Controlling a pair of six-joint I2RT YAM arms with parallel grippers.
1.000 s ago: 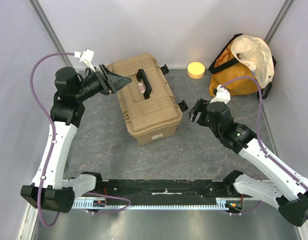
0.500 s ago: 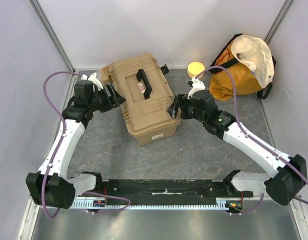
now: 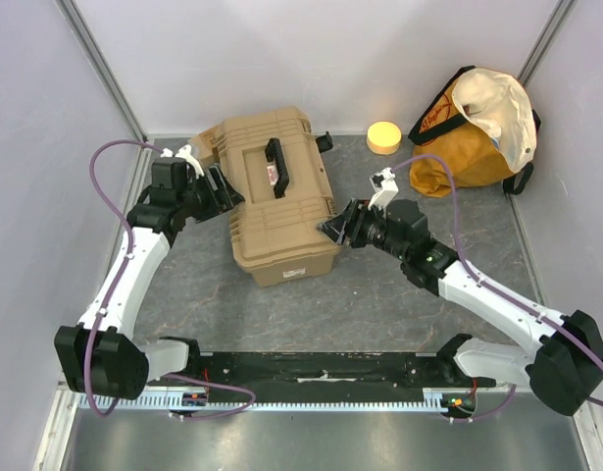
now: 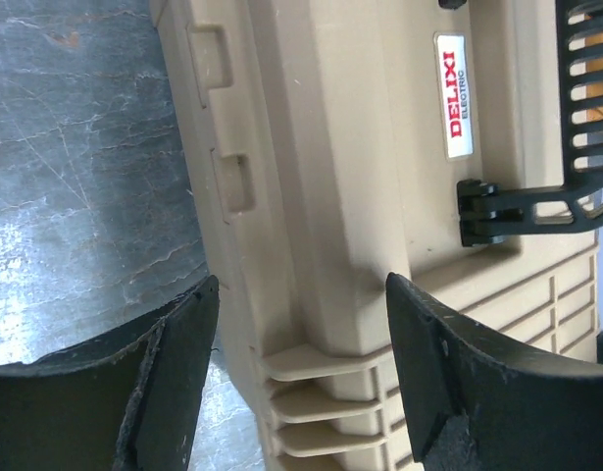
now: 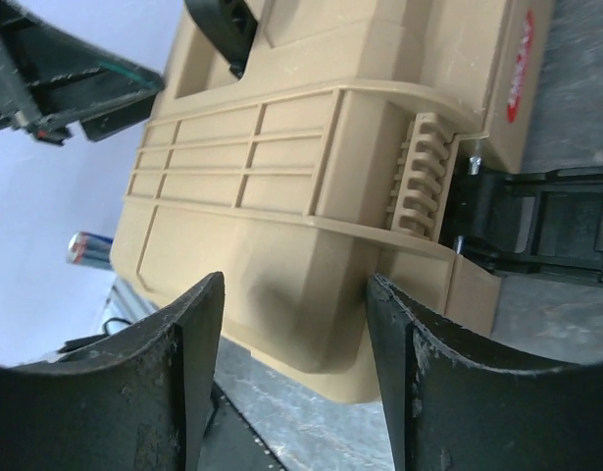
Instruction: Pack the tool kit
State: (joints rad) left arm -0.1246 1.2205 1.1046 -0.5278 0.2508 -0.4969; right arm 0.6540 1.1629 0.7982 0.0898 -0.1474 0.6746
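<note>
The tool kit [image 3: 281, 211], a tan hard case with a black top handle [image 3: 276, 160] and a red-white label [image 4: 454, 95], lies shut on the grey table. At its left side my left gripper [image 3: 226, 192] stands open. In the left wrist view the case's ribbed left edge [image 4: 311, 294] sits between the fingers of the left gripper [image 4: 301, 343], with gaps on both sides. My right gripper [image 3: 337, 229] is open at the case's near right corner. That corner [image 5: 311, 285] lies just ahead of the right gripper [image 5: 293, 343], beside a black latch [image 5: 536, 221].
An orange-yellow cloth bag [image 3: 473, 128] with a pale lining stands at the back right. A small yellow disc [image 3: 383, 136] lies to the right of the case's far end. Grey walls close in on both sides, and a black rail [image 3: 321, 368] runs along the near edge.
The right gripper moved left up to the case's near right corner, its jaws narrowing. The left gripper dropped to the case's left edge. The case turned and shifted slightly left.
</note>
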